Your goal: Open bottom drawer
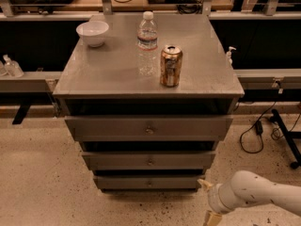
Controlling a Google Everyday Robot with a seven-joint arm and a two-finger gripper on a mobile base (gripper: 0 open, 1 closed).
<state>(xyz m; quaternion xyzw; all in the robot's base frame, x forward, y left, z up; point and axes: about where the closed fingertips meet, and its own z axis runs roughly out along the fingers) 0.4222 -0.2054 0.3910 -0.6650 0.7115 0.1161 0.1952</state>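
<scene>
The bottom drawer [149, 181] is the lowest and narrowest grey front of the cabinet, with a small round knob at its centre, and it sits pushed in. My gripper [207, 201] hangs low at the right of the cabinet, just off the drawer's right end and near the floor. Its two cream fingertips [204, 183] stand wide apart, open, with nothing between them. The white arm runs off to the lower right.
On the cabinet top [113, 74] stand a white bowl [92, 32], a water bottle [147, 44] and a soda can [170, 66]. The middle drawer [149, 160] and top drawer [149, 128] are above. Cables [256, 133] and a black stand leg [287, 140] lie at right.
</scene>
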